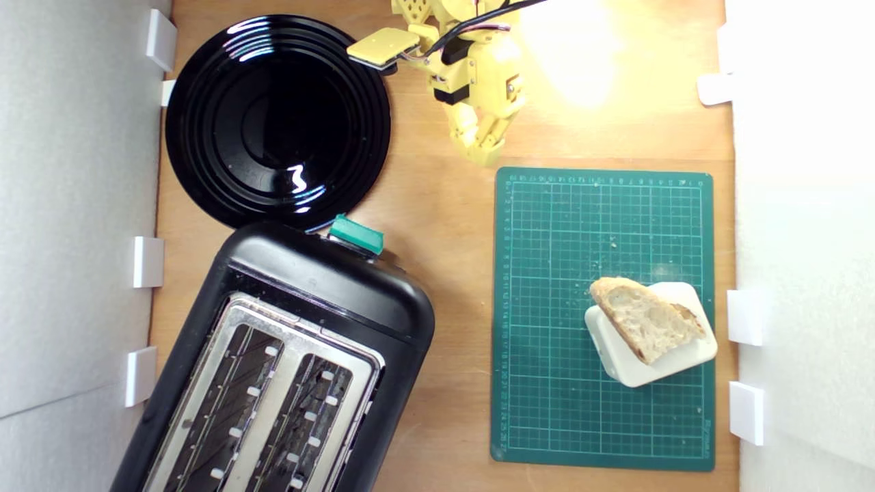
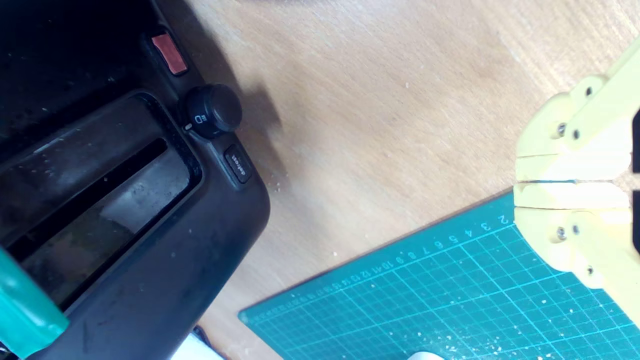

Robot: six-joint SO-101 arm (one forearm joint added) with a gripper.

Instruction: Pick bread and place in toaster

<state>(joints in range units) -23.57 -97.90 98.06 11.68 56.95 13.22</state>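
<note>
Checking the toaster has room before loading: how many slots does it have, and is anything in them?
2. Both run side by side in the toaster's silver top: left slot, right slot in the exterior view. Both look empty; lower ends are cropped.

The exterior view looks straight down from high above; the wrist view looks close, sharing toaster (image 1: 287, 355) (image 2: 125, 200) and mat (image 1: 601, 314) (image 2: 450, 300).

I saw a glossy black plate (image 1: 277, 123), a matt wooden table (image 1: 444, 225), and the toaster's (image 1: 328, 287) brushed-metal top.
</note>
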